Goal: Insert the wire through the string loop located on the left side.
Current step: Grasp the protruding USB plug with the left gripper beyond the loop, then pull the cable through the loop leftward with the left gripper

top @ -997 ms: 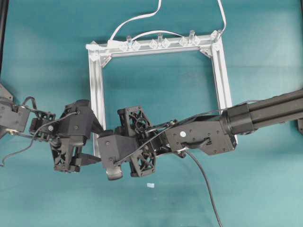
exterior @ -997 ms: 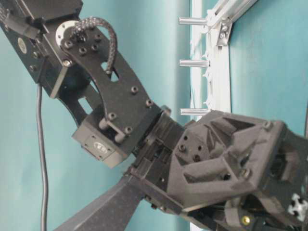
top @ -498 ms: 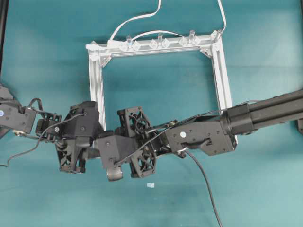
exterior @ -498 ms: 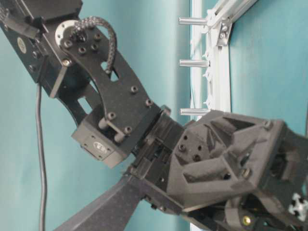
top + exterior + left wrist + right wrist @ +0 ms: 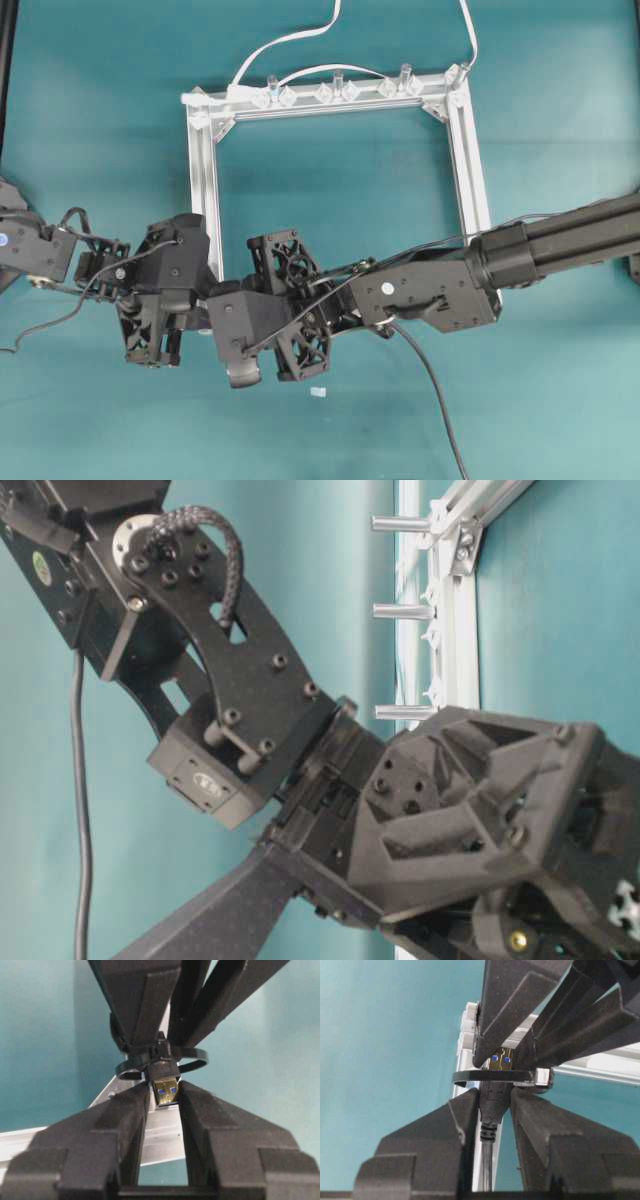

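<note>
The wire's black plug [image 5: 495,1094] pokes through the thin dark string loop [image 5: 492,1076] at the frame's lower-left corner. Its gold metal tip [image 5: 166,1091] sticks out on the far side of the string loop [image 5: 192,1054]. My right gripper [image 5: 495,1099] is shut on the plug's black body just behind the loop. My left gripper [image 5: 165,1093] faces it, fingers pressed on both sides of the metal tip. In the overhead view the two grippers meet at the frame's lower-left corner, hiding plug and loop. The wire's cable [image 5: 432,392] trails to the bottom edge.
The square aluminium frame [image 5: 204,190] lies on the teal table. Metal pegs [image 5: 337,91] and a white flat cable [image 5: 285,41] sit along its top rail. A small white scrap [image 5: 318,392] lies below the grippers. The right arm [image 5: 560,245] crosses the frame's right rail.
My left gripper stayed at the frame corner and its jaws closed onto the plug's metal tip. The right gripper kept its hold and shifted slightly.
</note>
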Robot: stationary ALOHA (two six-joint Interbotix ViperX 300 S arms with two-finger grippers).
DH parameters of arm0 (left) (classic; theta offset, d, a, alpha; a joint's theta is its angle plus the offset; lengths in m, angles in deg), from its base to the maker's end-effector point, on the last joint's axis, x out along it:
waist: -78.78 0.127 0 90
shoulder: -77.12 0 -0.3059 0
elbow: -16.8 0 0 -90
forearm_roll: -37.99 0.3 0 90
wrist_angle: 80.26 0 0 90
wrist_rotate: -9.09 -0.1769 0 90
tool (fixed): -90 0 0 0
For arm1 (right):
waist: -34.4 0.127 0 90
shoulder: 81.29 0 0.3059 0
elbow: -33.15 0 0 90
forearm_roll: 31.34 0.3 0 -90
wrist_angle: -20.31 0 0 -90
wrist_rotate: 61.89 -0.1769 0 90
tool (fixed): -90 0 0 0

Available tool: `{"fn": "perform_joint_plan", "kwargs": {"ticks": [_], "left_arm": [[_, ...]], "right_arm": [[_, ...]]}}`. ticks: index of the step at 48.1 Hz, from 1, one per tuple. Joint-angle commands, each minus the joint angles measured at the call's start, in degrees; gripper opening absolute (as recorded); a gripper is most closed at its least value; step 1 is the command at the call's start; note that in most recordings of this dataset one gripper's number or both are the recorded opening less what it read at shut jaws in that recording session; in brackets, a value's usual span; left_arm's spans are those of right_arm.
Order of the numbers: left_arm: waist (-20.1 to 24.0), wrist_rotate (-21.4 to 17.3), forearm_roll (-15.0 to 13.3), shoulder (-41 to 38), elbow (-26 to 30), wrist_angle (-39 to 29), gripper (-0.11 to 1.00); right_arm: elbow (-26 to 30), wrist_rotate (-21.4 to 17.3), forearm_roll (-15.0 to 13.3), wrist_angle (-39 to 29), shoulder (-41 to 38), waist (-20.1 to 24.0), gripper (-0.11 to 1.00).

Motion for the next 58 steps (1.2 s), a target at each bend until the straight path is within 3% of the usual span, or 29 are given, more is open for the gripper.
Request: {"fn": "perform_joint_plan", "kwargs": {"ticks": [1,25,34,36,58], "left_arm": [[-0.09,0.26,0.09,0.97,0.88,0.26,0.2],[-0.09,0.26,0.09,0.97,1.05,0.18,0.2],[-0.09,0.18,0.09,1.85,0.62,-0.09,0.16],[-0.09,0.26,0.09,2.02,0.53,-0.26,0.16],[0.0,0.26,0.09,4.57,-1.05,-2.72,0.16]], "right_arm": [[1.32,-0.18,-0.26,0.35,1.05,-0.26,0.25],[1.32,-0.26,-0.26,-0.18,1.14,-0.26,0.26],[1.32,-0.26,-0.26,-0.18,1.14,-0.26,0.77],[1.32,-0.26,-0.18,-0.26,1.14,-0.26,0.84],[0.35,-0.26,-0.18,-0.26,2.11,-0.26,0.83]]}}
